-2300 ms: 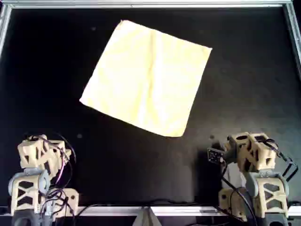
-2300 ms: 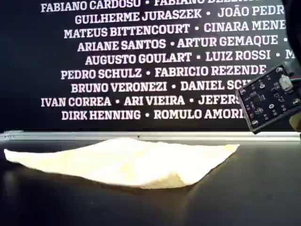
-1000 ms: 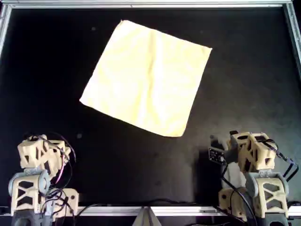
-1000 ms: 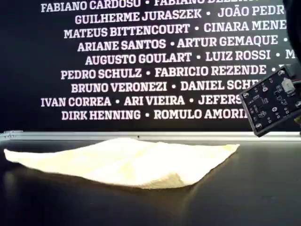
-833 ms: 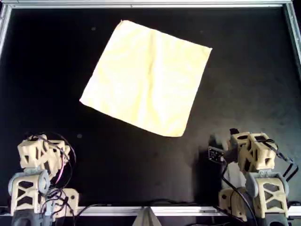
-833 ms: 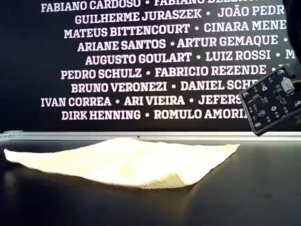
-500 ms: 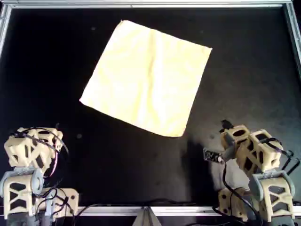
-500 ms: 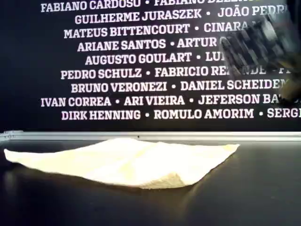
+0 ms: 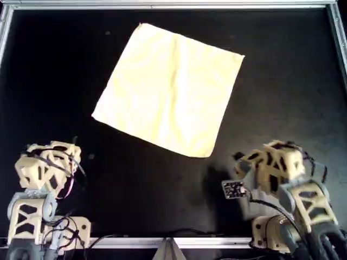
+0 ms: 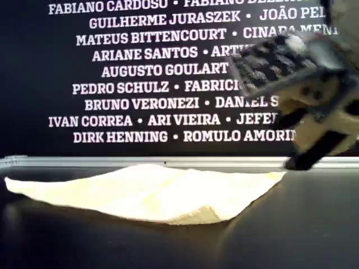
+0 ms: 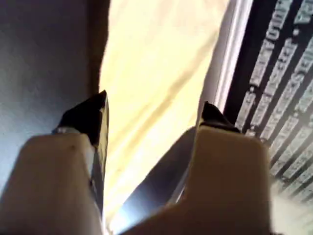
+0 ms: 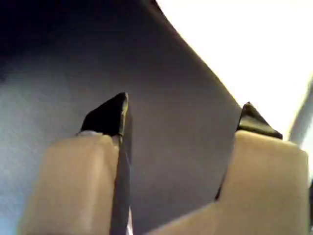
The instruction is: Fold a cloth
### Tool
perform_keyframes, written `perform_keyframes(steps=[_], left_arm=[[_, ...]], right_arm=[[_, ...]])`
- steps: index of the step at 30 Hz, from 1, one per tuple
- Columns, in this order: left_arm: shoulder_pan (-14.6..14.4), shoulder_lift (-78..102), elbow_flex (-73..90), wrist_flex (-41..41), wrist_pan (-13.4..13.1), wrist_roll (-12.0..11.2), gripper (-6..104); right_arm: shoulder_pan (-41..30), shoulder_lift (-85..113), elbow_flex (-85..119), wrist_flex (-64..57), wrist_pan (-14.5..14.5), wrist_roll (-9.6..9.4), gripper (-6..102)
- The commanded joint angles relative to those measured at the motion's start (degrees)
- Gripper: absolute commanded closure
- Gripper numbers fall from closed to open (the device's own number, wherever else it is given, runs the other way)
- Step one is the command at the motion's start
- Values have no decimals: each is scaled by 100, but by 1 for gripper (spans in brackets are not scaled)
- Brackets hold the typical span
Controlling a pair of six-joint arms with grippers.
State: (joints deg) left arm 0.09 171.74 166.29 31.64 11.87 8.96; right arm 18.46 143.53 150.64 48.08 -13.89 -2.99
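Observation:
The pale yellow cloth (image 9: 171, 89) lies flat and spread out, turned like a diamond, on the far half of the black table (image 9: 282, 81). It also shows in the exterior view (image 10: 151, 193). My first gripper (image 11: 154, 105) is open and empty, with the cloth (image 11: 156, 63) seen beyond its jaws. My second gripper (image 12: 183, 105) is open and empty over bare table, with the cloth (image 12: 254, 44) ahead and to one side. One arm (image 9: 46, 162) stands at the overhead view's lower left, another (image 9: 271, 168) at its lower right. The wrist views do not show which is which.
A metal rail (image 9: 173, 5) frames the table's far edge, with a banner of names (image 10: 157, 73) behind it. The arm at the exterior view's right (image 10: 314, 101) is blurred and carries a small circuit board (image 9: 233, 189). Cables hang at both arm bases.
Both arms have risen from their folded poses. The arm at the overhead view's right has swung towards the cloth's near corner. The cloth has not moved.

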Motion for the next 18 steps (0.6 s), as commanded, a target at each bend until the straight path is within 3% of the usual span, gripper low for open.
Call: perform_keyframes(steps=[1,3,7,9,13,18], left_arm=[[-167,-519,-220,-554,-26,-9,32],[-149,-1151,-237,-1028,-26,0,32],[-141,-2742,-475,-2153,-35,70,32],[-149,-3560,-861,-2496,-35,70,32],[-193,-4878,-1828,-2628,-26,79,32],[-211,-6126,-2821,-2628,-26,88,32]], right_arm=[[369,-1327,-967,-264,-44,26,7],[536,-1916,-1336,-272,-53,141,7],[765,-2725,-2083,-281,-53,589,7],[932,-2979,-2391,-281,-53,686,7],[1239,-3428,-2918,-290,-44,738,7],[1248,-4298,-3542,-290,-44,1151,7]])
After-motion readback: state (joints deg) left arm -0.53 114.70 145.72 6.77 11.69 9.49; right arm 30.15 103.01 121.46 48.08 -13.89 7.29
